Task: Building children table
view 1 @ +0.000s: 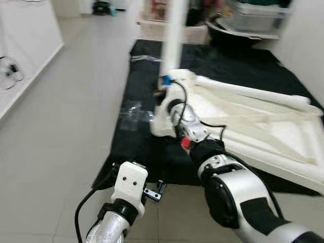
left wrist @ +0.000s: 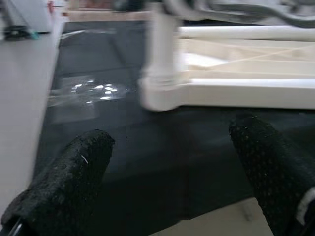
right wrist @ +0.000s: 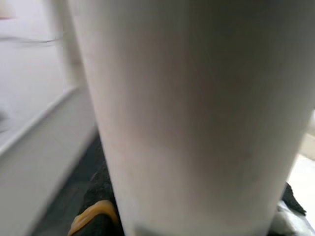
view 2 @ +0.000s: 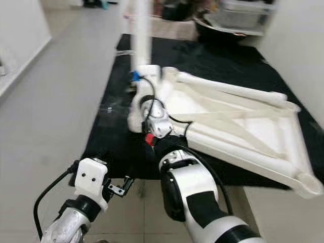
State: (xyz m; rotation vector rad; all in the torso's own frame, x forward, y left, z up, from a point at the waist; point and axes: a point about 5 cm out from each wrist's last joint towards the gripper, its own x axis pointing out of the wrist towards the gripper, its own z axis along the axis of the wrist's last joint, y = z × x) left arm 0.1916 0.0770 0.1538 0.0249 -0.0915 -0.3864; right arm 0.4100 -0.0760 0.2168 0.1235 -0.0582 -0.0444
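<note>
On the left, the left gripper [left wrist: 170,182] hangs low over the near edge of the black mat [view 1: 131,147], its jaws spread wide and holding nothing. Further right, the white table frame [view 1: 263,126] lies upside down on the mat, its long axis running from the near-left corner away to the right. A white table leg [view 1: 173,35] stands upright at that near-left corner, pointing straight up. The right gripper [view 1: 174,109] is at the leg's base; whether its jaws grip it cannot be told.
</note>
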